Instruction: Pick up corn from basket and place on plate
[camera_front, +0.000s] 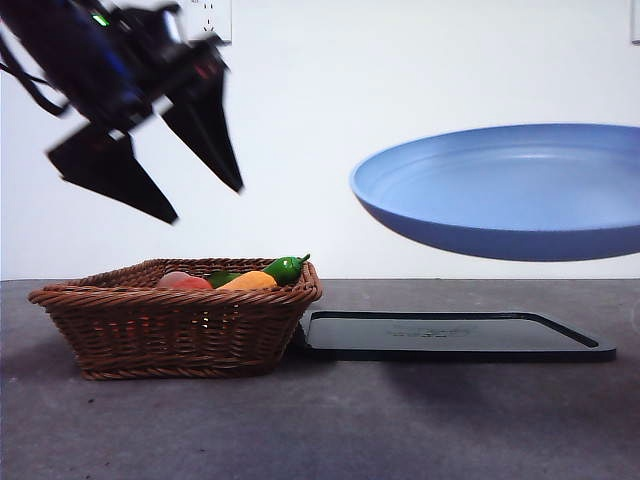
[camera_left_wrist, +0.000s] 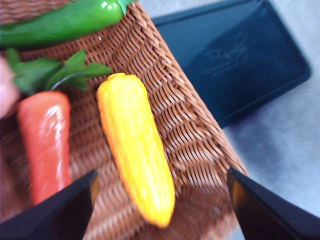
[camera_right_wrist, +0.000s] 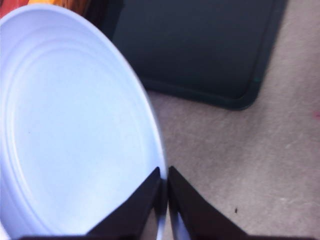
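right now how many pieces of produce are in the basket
4 visible. In the basket: the corn in the middle, a carrot beside it, a green pepper past both, and a pinkish fruit at the edge. More may be hidden.

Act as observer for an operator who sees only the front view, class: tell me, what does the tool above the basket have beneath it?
Observer: The left tool hangs open over the corn, which lies in the basket.
Operator: What lies beside the corn?
Observer: A carrot with green leaves, plus a green pepper further along.
Operator: What keeps the plate in the air?
Observer: The right tool is shut on the rim of the plate.
Operator: What is under the plate?
Observer: Part of the black tray and the grey table.
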